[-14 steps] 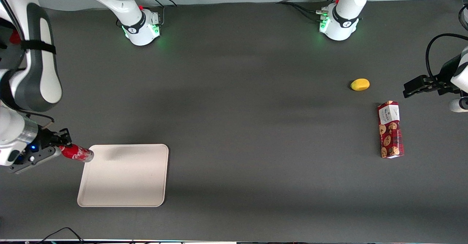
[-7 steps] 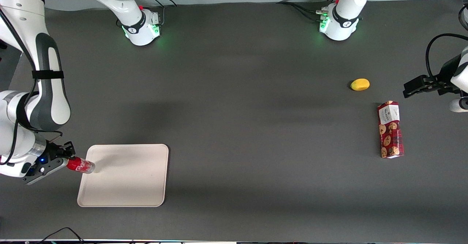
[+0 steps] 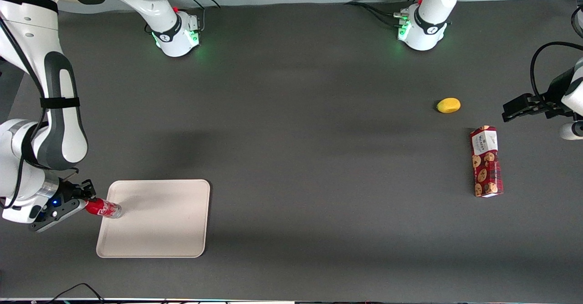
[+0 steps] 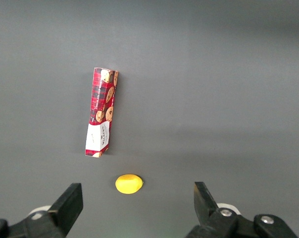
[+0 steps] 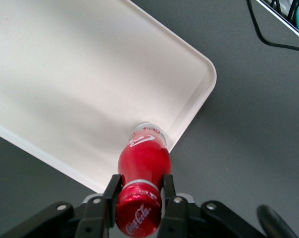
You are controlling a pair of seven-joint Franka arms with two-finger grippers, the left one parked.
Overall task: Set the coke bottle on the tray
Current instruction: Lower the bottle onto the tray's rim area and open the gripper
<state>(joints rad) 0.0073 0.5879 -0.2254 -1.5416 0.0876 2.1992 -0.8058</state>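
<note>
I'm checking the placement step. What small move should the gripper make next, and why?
Probably lower a touch, then open. The gripper grips the coke bottle at its neck, and the bottle's base sits over the tray just inside its rim.

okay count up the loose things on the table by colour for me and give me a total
Red: 2, the coke bottle held by the gripper over the tray's edge, and the cookie box.
Cream: 1, the tray.
Yellow: 1, the small rounded yellow object.
Total: 4.
</note>
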